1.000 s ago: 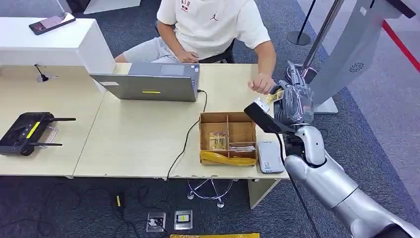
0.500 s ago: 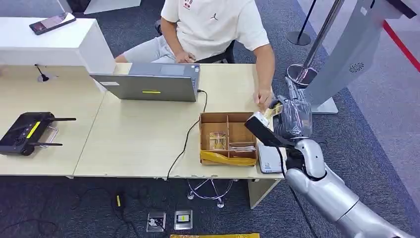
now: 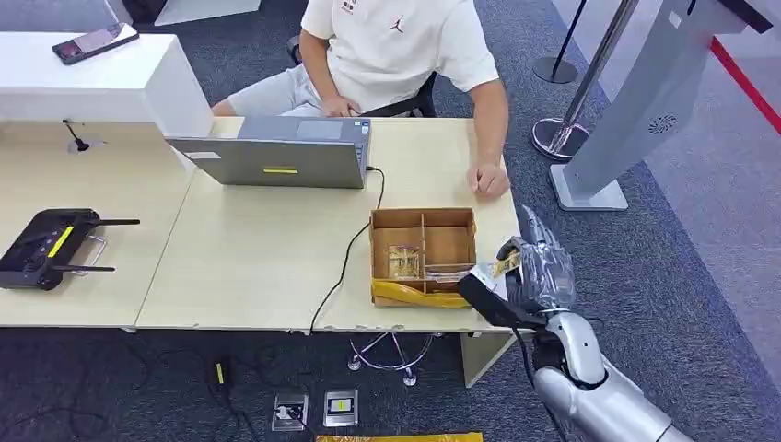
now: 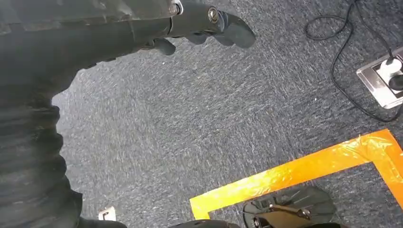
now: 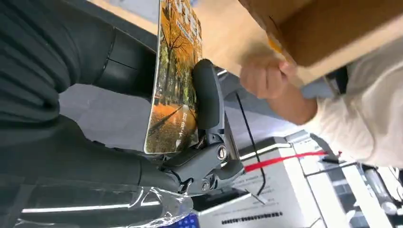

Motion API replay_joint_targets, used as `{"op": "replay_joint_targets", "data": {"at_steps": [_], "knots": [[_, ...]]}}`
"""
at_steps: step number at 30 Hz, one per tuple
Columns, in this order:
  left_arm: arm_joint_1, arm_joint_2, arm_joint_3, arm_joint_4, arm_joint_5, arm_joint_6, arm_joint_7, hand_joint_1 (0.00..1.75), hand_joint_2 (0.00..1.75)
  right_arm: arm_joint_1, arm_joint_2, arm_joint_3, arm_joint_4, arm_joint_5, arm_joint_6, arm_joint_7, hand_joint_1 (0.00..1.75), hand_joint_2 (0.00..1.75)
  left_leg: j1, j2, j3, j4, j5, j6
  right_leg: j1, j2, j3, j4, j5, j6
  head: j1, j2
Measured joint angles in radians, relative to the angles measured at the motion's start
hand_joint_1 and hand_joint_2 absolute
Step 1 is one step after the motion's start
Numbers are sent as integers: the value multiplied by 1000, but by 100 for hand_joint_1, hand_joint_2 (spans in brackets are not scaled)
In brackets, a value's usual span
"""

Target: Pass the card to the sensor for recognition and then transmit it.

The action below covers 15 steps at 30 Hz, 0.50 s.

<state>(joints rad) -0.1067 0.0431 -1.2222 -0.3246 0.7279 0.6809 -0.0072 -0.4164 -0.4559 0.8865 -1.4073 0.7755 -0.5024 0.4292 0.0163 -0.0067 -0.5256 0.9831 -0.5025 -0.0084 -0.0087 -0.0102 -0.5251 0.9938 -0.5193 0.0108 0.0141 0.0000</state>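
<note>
Our right hand [image 3: 539, 272] grips the card [image 5: 173, 80], a thin printed card with an autumn-tree picture, pinched flat between the thumb and the darker fingers [image 5: 209, 97]; from the head view a yellow edge of it shows at the hand, which hangs just off the bench's [image 3: 258, 258] front right corner. Our left hand [image 4: 199, 23] hangs at our side above the carpet, fingers held out with nothing visible in them. Just beside the right hand, at the bench's front right corner, stands the cardboard box [image 3: 424, 253] with its compartments, some holding small packets, and a yellow wrapped strip [image 3: 424, 295] lies along its front edge. A small white device should be the sensor, we judge, but our forearm covers the spot beside the box and we cannot make it out. Farther along the right edge, toward the back, the person's hand [image 3: 488, 180] rests on the bench, well apart from ours. A laptop [image 3: 276, 157] sits at the back middle and a black controller [image 3: 46, 249] near the front left. As we judge it, the card is picked up and in hand; whether it has been read at the sensor the pictures do not settle, and passing it to the person is not yet done.
</note>
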Motion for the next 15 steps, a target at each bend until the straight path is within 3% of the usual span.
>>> {"op": "replay_joint_targets", "data": {"at_steps": [15], "knots": [[0,0,-3,0,-11,-5,0,0,175,148,10,2,-4,-13,4,-1,175,175,0,0,0,0,0,0,0,0,0,0,0,0,0,0]]}}
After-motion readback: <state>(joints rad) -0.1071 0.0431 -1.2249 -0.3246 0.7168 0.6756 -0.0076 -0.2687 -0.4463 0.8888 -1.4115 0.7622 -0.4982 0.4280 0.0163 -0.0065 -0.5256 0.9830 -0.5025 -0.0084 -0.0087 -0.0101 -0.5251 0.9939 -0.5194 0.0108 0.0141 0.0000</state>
